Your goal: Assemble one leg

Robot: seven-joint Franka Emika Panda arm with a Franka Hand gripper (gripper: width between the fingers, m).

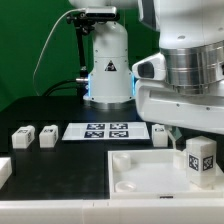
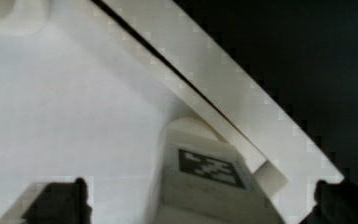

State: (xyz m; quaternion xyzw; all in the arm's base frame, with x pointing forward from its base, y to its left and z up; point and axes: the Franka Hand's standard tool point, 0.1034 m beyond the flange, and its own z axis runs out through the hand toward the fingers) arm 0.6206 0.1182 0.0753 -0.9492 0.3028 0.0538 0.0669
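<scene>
One leg [image 1: 200,160], a small white block with a black-and-white tag, stands upright in the corner of the large white tray-like piece [image 1: 140,168] on the exterior view's right. In the wrist view this leg [image 2: 208,170] sits between my two dark fingertips [image 2: 55,203], with a gap on each side. My gripper [image 2: 194,206] is open and straddles the leg without gripping it. The arm's white hand [image 1: 185,85] hangs just above the leg. Three more legs lie on the black table: two [image 1: 22,137] [image 1: 47,136] at the exterior view's left, one [image 1: 160,133] by the tray.
The marker board [image 1: 102,130] lies behind the tray. A white robot base [image 1: 107,65] stands at the back. Another white piece [image 1: 4,172] shows at the left edge. In the wrist view the tray's raised rim [image 2: 211,90] runs diagonally against the black table [image 2: 309,60].
</scene>
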